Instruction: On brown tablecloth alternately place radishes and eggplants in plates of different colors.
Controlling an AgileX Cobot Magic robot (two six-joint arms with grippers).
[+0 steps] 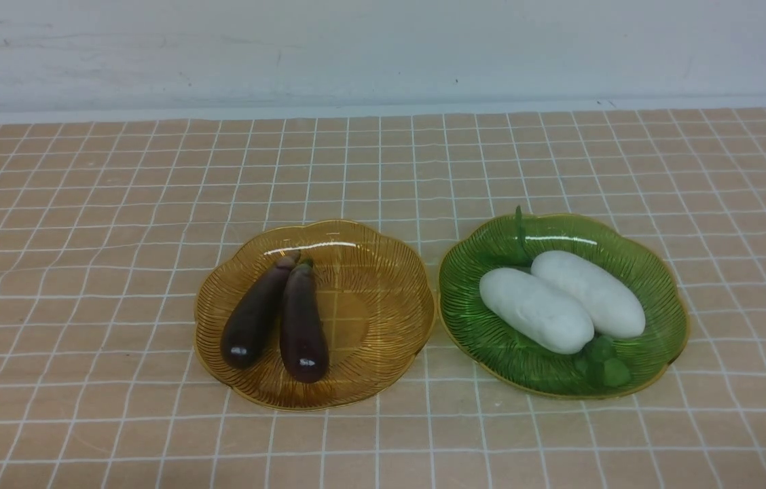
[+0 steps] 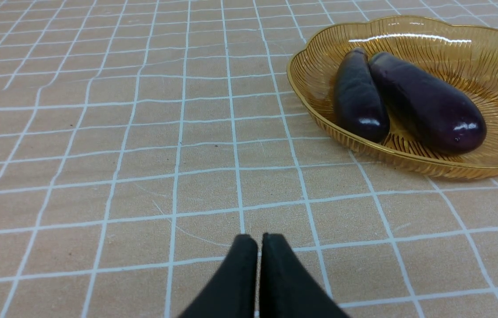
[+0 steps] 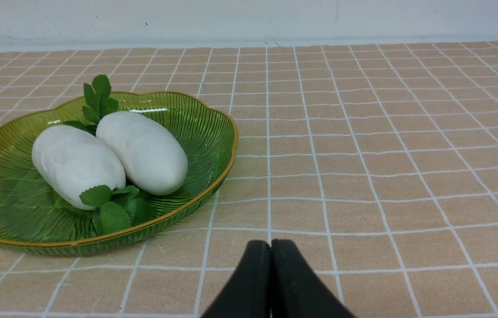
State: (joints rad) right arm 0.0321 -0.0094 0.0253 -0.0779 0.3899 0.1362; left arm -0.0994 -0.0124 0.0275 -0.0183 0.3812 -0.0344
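On the brown tablecloth (image 1: 84, 272), front view: two plates side by side, touching where their rims meet; amber plate (image 1: 383, 339) on the left, green plate (image 1: 654, 272) on the right.

Amber plate holds both eggplants; left eggplant (image 1: 255, 314) and right eggplant (image 1: 302, 326) lie side by side in the plate's left half, stem ends pointing away from the robot and meeting, rounded ends toward it and slightly apart; stem caps small and hard to make out.

Green plate holds both radishes; nearer radish (image 1: 535, 310) and farther radish (image 1: 589, 293) lie touching along their lengths, angled across the plate; one leafy stem shows at the far rim, another at the near rim; against the green plastic the leaves are hard to separate from the plate.

Neither arm appears in the front view.

Left wrist view: left gripper (image 2: 258, 240) only partly in frame, black fingertips pressed nearly together, holding nothing, over bare cloth, well apart from the amber plate; that plate's right edge is cut off by the frame.

Right wrist view: right gripper (image 3: 270, 247) likewise cut off at the frame edge, fingertips closed against each other, empty, over cloth near the green plate's rim without touching; only a sliver of the amber plate visible at the frame edge.
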